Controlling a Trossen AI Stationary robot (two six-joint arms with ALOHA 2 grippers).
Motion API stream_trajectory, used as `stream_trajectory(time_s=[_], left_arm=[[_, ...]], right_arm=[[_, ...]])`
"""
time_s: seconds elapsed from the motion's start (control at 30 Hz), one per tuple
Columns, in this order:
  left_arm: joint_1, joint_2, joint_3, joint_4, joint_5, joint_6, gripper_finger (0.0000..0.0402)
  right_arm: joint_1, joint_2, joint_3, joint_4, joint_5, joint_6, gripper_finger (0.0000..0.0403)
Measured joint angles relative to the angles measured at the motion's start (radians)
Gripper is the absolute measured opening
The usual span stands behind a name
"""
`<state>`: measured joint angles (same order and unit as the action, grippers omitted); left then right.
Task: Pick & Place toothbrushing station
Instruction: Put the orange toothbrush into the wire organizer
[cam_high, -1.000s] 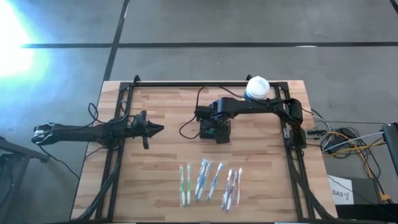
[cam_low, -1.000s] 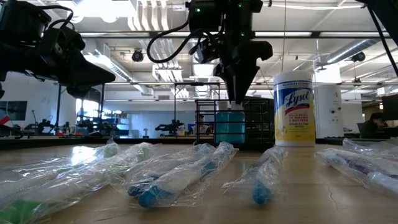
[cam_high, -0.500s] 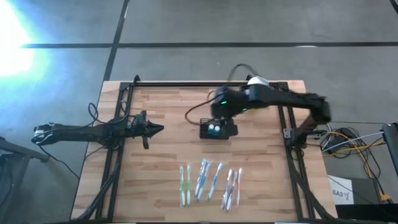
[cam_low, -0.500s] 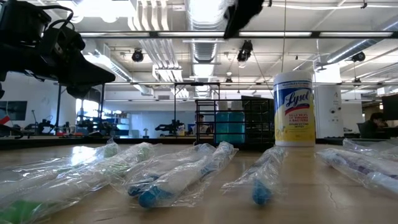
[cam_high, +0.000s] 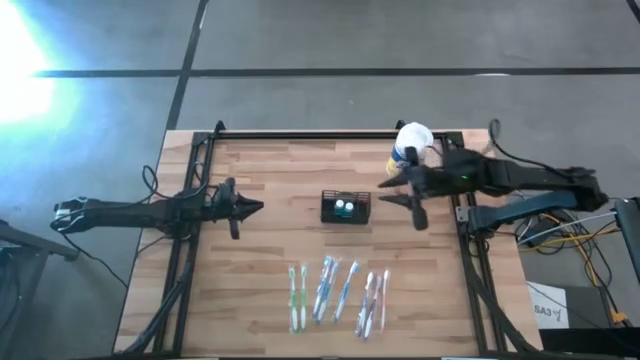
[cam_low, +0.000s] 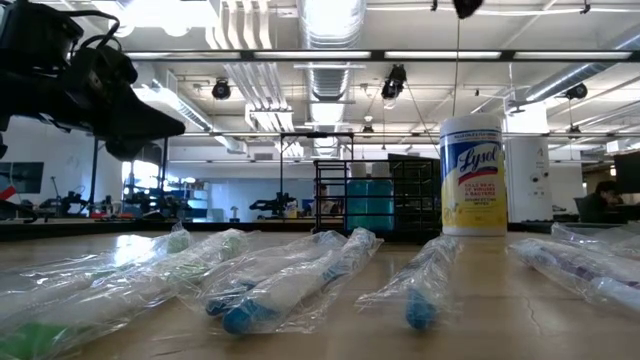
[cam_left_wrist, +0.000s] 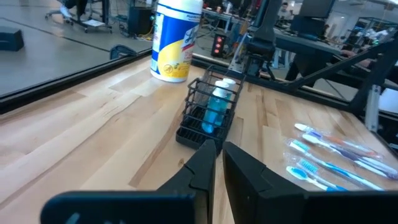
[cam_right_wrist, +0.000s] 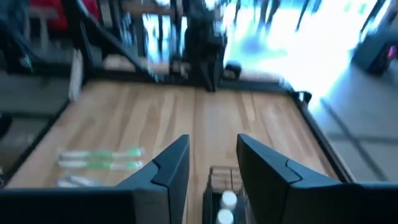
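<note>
A white canister (cam_high: 413, 140) with a yellow label stands upright near the far edge of the wooden table (cam_high: 270, 170). Several wrapped toothbrushes (cam_high: 338, 295) lie side by side near the table's front edge.

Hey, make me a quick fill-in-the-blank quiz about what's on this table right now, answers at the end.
1. The black wire-mesh caddy stands on the table between the two ____.
2. The label on the white canister reads ____.
3. The wrapped toothbrushes lie in a row near the table's ____ edge.
4. The right gripper holds ____, its jaws apart.

Answers: grippers; Lysol; front; nothing
</note>
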<state>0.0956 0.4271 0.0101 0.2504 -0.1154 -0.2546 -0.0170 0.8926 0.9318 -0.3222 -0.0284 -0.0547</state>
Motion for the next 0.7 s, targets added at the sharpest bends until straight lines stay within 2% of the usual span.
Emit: stream_trajectory(time_s=[0.1, 0.23, 0.5, 0.7], left_arm=[[0.000, 0.000, 0.000, 0.000, -0.032, 0.000, 0.0035], [0.001, 0.000, 0.000, 0.000, -0.040, 0.000, 0.0035], [0.001, 0.000, 0.000, 0.000, -0.058, -0.013, 0.0035], [0.000, 0.000, 0.000, 0.000, -0.060, -0.016, 0.0035]], right_arm=[[0.000, -0.137, -0.159, 0.138, -0.002, 0.022, 0.0115], [-0.001, -0.285, -0.299, 0.171, -0.002, 0.052, 0.0099], [0.000, -0.505, -0.474, 0.232, -0.002, 0.086, 0.0053], [0.000, -0.605, -0.582, 0.265, -0.002, 0.125, 0.0026]])
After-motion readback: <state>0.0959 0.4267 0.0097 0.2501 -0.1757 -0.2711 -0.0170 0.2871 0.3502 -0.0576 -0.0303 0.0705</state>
